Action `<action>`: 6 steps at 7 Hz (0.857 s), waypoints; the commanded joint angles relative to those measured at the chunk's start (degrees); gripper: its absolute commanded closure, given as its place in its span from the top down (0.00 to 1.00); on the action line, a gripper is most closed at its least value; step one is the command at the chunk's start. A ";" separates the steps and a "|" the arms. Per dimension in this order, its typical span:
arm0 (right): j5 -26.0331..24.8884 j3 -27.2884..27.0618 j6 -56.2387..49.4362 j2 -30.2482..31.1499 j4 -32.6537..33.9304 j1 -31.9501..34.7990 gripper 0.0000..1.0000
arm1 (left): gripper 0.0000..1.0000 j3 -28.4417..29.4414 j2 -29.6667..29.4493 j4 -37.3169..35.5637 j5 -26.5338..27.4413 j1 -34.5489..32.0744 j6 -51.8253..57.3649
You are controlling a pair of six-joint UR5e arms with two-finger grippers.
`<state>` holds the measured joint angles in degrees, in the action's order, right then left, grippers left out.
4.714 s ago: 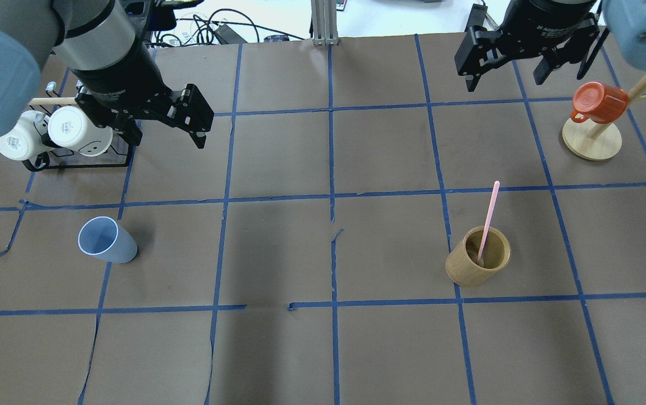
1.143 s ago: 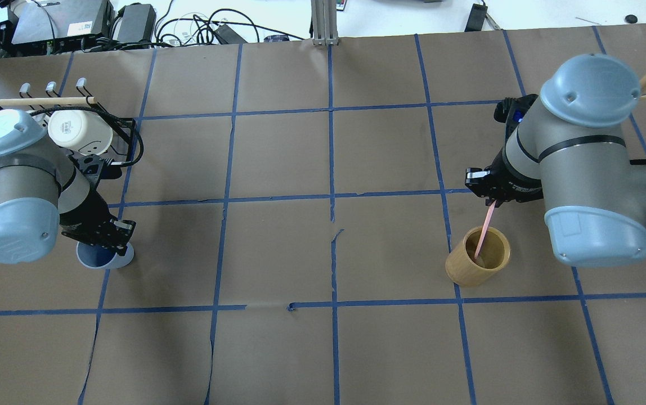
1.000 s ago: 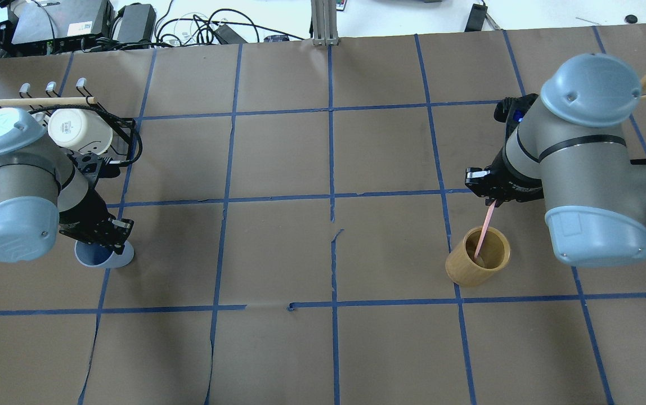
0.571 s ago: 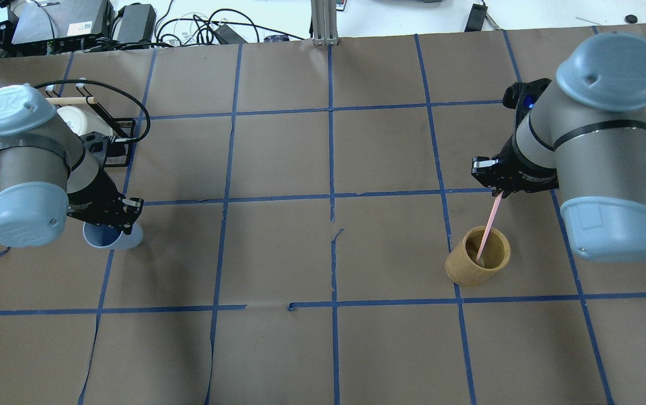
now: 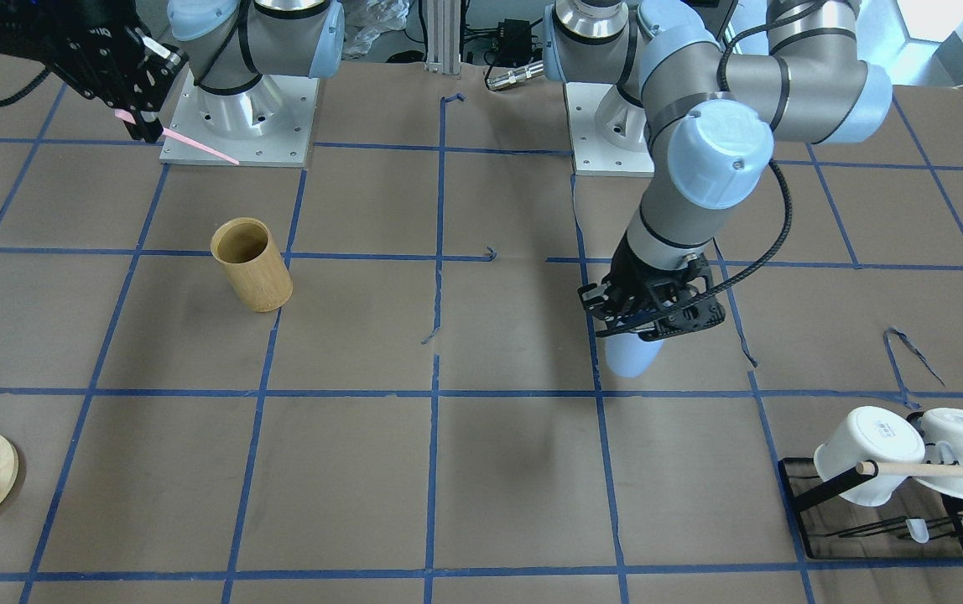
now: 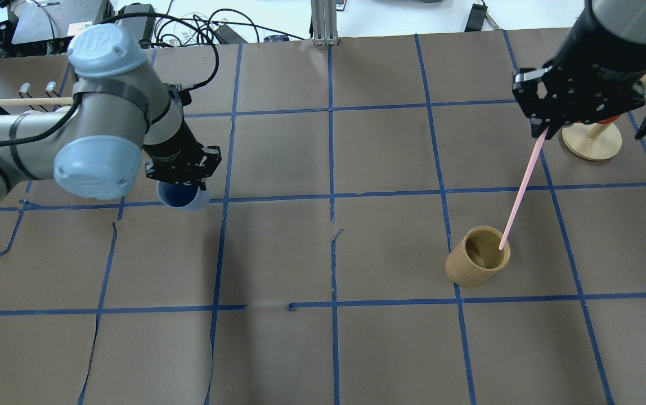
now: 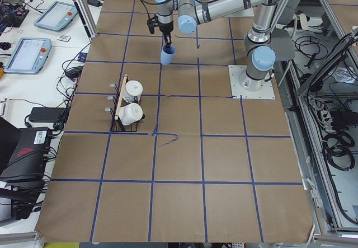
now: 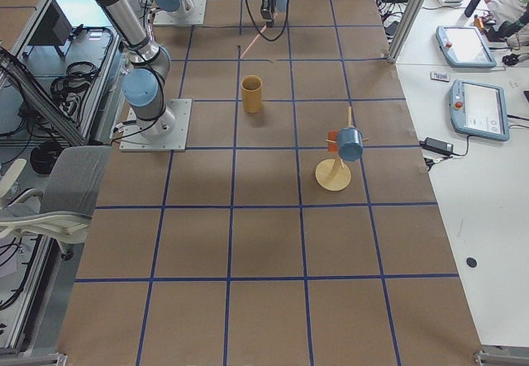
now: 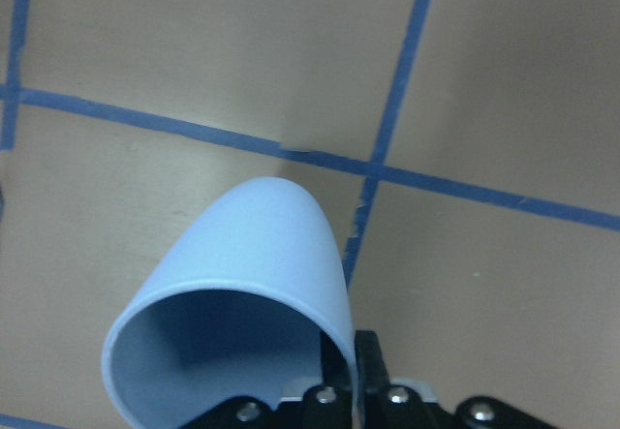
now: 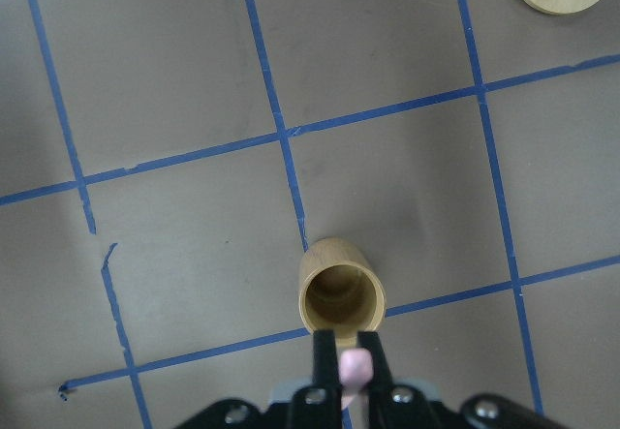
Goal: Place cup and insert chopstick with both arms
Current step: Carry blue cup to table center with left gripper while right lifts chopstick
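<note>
In the front-facing view the left end effector [image 5: 648, 323] is clamped on the rim of the blue cup [image 5: 632, 356], held mouth-up over the desk [image 5: 448, 503] near its middle. The right end effector [image 5: 136, 122] grips the top of the pink chopstick [image 5: 196, 148], clear of the holder [image 5: 252, 265]. Overhead, the chopstick slants down with its lower tip lined up over the holder's rim, well apart from the cup. The right wrist view shows the chopstick's end pinched between 2 fingers [image 10: 323, 356], with the holder's open mouth just ahead.
</note>
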<state>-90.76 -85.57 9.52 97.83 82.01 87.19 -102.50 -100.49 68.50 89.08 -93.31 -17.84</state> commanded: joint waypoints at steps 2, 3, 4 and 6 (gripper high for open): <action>0.41 4.54 0.85 -5.79 9.25 3.66 0.00 | 0.00 14.75 -12.41 0.41 -4.59 -11.78 -14.98; 0.49 4.62 2.24 -8.51 14.96 7.51 0.00 | 0.00 18.18 -15.93 0.24 -4.70 -13.99 -17.99; 0.23 4.63 5.65 -10.63 19.02 11.12 0.00 | 0.00 22.48 -19.45 0.32 -5.92 -14.79 -20.45; -0.21 4.02 5.07 -12.31 21.61 11.51 0.00 | 0.00 27.26 -23.69 0.41 -7.78 -16.73 -22.67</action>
<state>-90.76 -81.14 14.44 86.61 101.72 98.02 -77.92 -121.50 68.87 82.13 -108.94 -39.23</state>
